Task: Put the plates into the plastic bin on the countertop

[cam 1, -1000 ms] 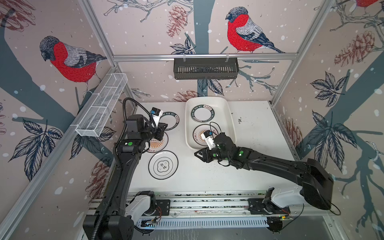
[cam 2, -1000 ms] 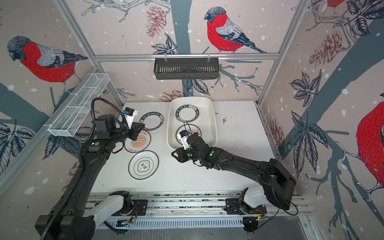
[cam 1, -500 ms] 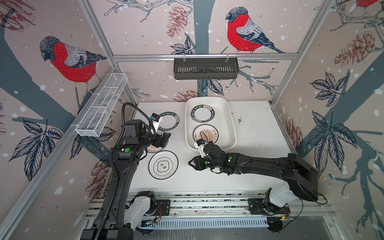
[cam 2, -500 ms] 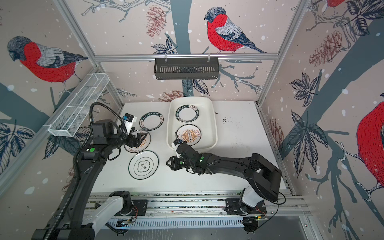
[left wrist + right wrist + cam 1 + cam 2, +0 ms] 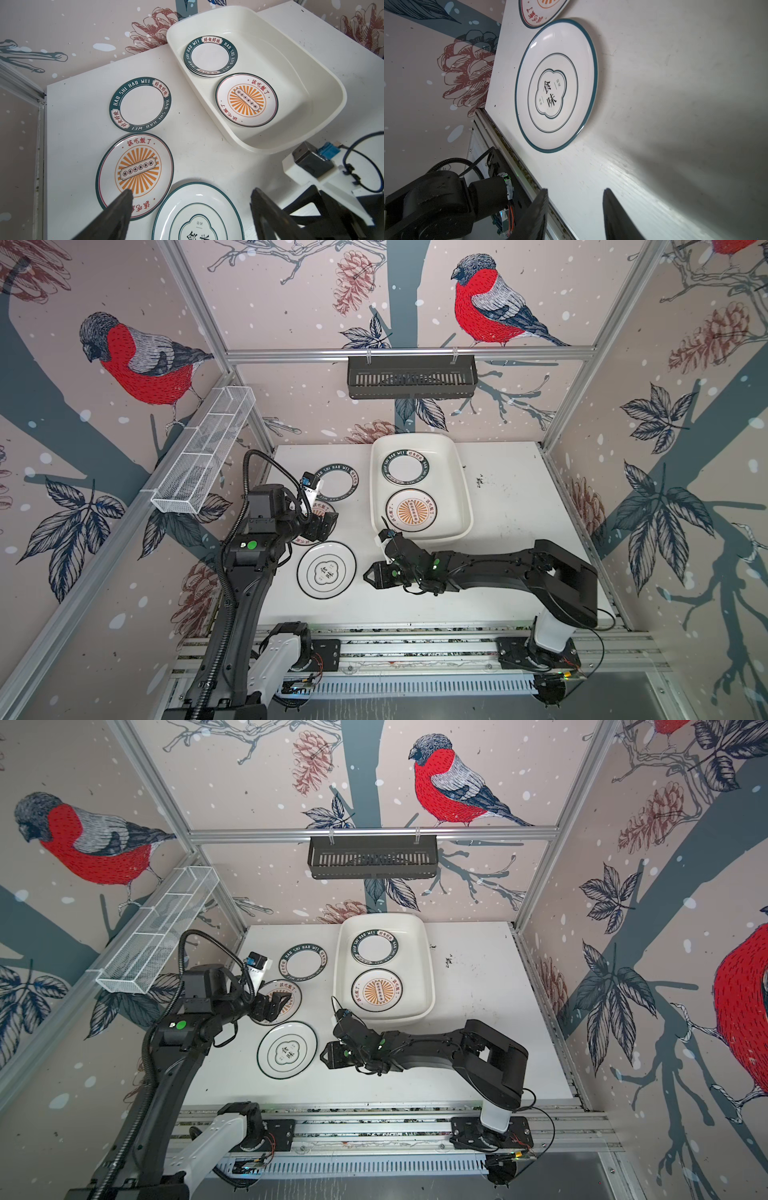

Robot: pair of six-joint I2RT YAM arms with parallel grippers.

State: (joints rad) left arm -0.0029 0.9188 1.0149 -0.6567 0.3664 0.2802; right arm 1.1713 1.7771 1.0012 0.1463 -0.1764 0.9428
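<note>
Left of centre in both top views, your left gripper (image 5: 322,526) hangs wide and empty over the sunburst plate (image 5: 135,172). It is a glossy round dish with orange rays, a thin teal rim line and red 該吃飯了. Just above it in the frame lies the teal plate (image 5: 336,485). Its broad dark band is lettered HAO SHI HAO WEI, with red 好食好味 on cream tags. Below both, at lower centre, sits the cloud plate (image 5: 326,570), which has a thin teal rim, an inner ring and a lobed emblem reading 食味 in black. All three lie flat on the scuffed white countertop (image 5: 511,497). At upper centre, the smooth, round-cornered plastic bin (image 5: 463,497) holds a second teal plate (image 5: 405,466) atop a small stack. A second sunburst plate (image 5: 411,510) lies just below it in the frame. Right of the cloud plate, your right gripper (image 5: 374,574) is low over bare countertop, jaws partly apart, gripping nothing.
</note>
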